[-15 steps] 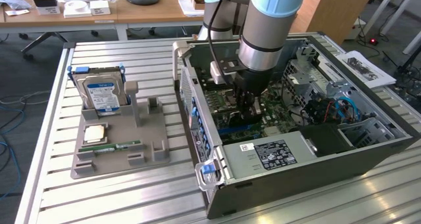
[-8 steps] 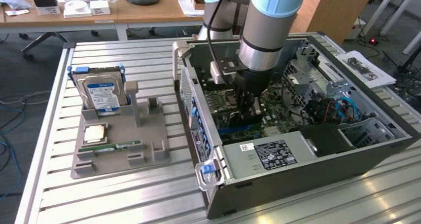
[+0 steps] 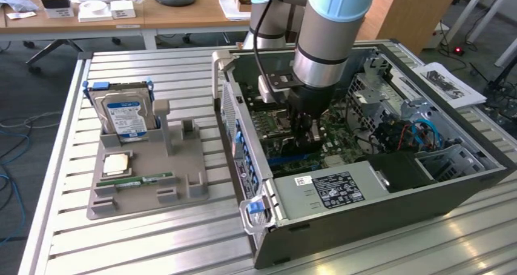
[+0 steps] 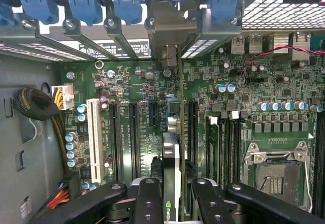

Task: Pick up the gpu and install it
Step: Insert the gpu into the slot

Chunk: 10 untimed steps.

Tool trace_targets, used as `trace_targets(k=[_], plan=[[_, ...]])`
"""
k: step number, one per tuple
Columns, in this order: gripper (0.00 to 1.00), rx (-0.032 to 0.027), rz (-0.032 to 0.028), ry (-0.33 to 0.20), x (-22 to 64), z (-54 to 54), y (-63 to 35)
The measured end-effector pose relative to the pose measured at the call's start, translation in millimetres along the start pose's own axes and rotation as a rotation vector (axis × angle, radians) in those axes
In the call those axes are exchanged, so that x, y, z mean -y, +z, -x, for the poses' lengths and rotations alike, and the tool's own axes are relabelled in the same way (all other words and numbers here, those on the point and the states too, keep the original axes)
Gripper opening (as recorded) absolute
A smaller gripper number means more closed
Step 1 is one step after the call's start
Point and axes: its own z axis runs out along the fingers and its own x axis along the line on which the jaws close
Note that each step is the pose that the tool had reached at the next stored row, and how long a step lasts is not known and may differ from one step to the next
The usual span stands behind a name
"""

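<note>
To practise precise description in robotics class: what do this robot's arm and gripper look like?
The arm is a silver-grey tube with light-blue joint caps and a black band; a black cable runs alongside. The gripper is black, its fingers studded with round bolts.

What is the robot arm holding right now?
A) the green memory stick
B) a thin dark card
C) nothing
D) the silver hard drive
B: the wrist view shows the thin dark card clamped edge-on between the jaws over the green board, while the hard drive and memory stick sit on the grey tray.
</note>
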Motion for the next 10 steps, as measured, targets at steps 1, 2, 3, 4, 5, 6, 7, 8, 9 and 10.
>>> trace_targets(k=[1, 2, 3, 4, 5, 6, 7, 8, 9, 10], plan=[[0.27, -0.0002, 0.0, 0.002, 0.0, 0.0, 0.0], [0.27, -0.0002, 0.0, 0.003, 0.0, 0.0, 0.0], [0.27, -0.0002, 0.0, 0.004, 0.0, 0.0, 0.0], [0.27, -0.0002, -0.0001, 0.004, 0.0, 0.0, 0.1], [0.27, -0.0002, -0.0001, 0.005, -0.1, 0.0, 0.1], [0.27, -0.0001, -0.0002, 0.006, -0.2, 0.0, 0.2], [0.27, -0.0002, -0.0002, 0.007, -0.2, 0.0, 0.4], [0.27, -0.0001, -0.0003, 0.008, -0.2, -0.1, 0.6], [0.27, -0.0001, -0.0003, 0.009, -0.3, -0.1, 0.9], [0.27, -0.0003, -0.0002, 0.01, -0.3, -0.1, 1.0]])
